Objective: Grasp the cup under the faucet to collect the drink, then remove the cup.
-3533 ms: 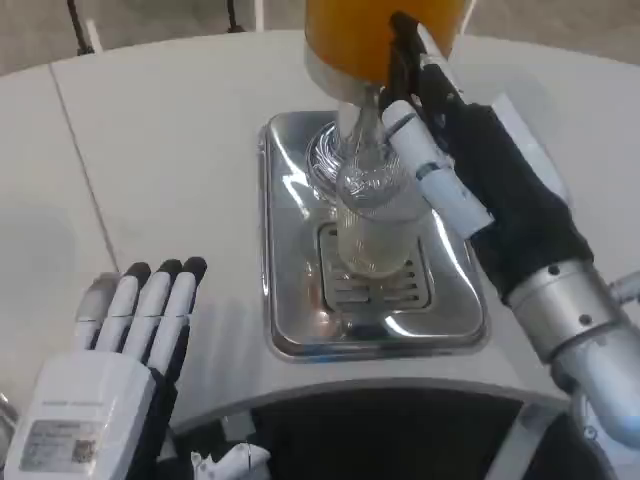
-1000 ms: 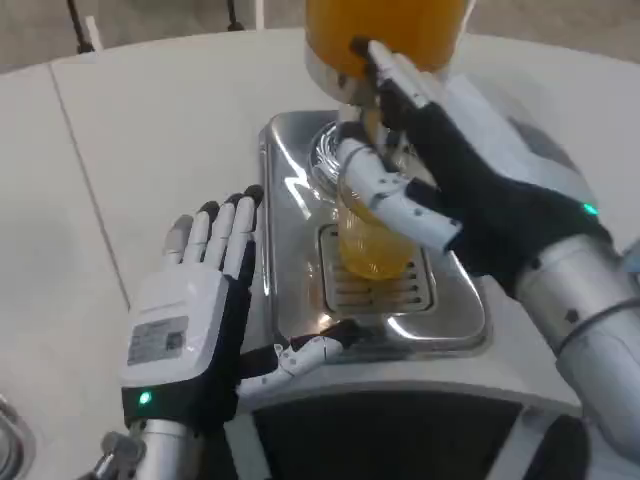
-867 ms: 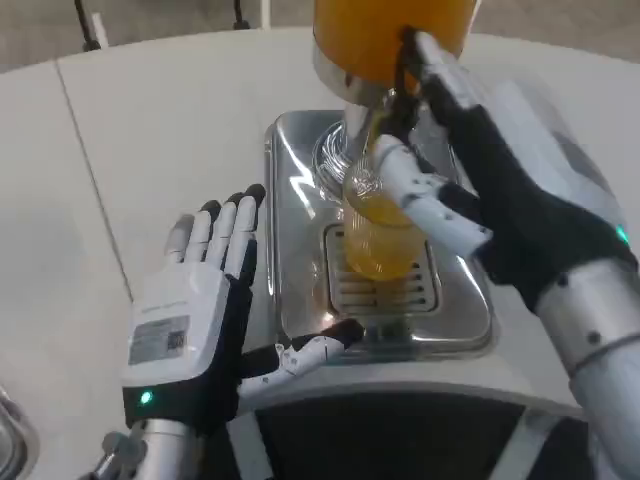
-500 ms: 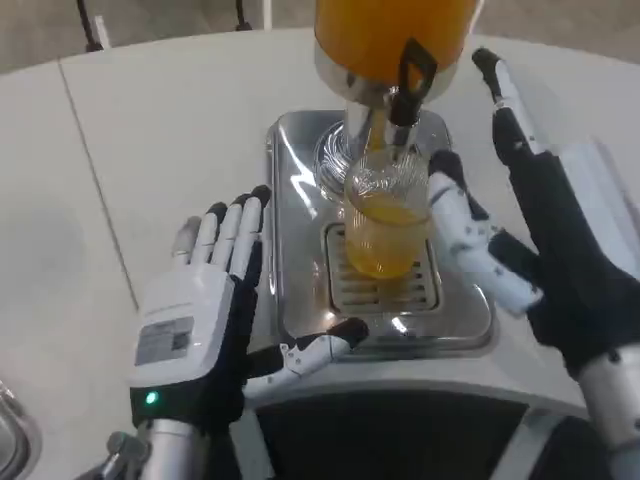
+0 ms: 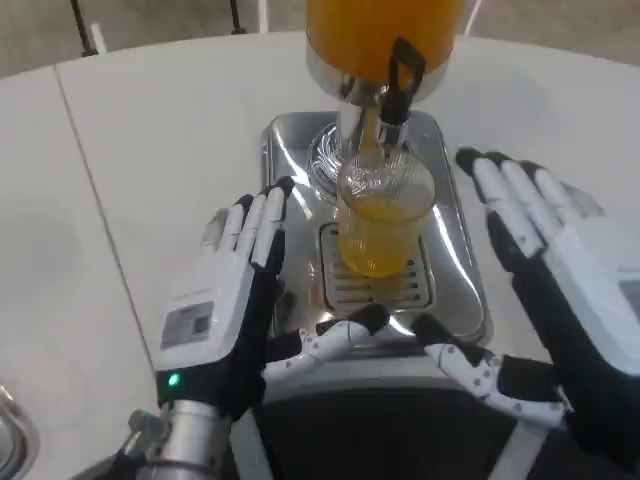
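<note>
A white table (image 5: pixel 170 130) with a thin dark seam running down its left part fills most of the head view. At the top edge, past the table's curved rim, lies a strip of grey floor (image 5: pixel 30 30) where dark legs (image 5: pixel 82 25) stand. In the bottom-left corner, a rounded metallic object (image 5: pixel 12 440) is partly cut off by the frame.

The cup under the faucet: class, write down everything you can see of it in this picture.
The cup is clear ribbed glass, upright on the slotted grate of the steel drip tray, directly beneath the black-handled faucet. Orange drink fills it to about half. Neither hand touches it: the left hand lies open to its left, the right hand open to its right.
</note>
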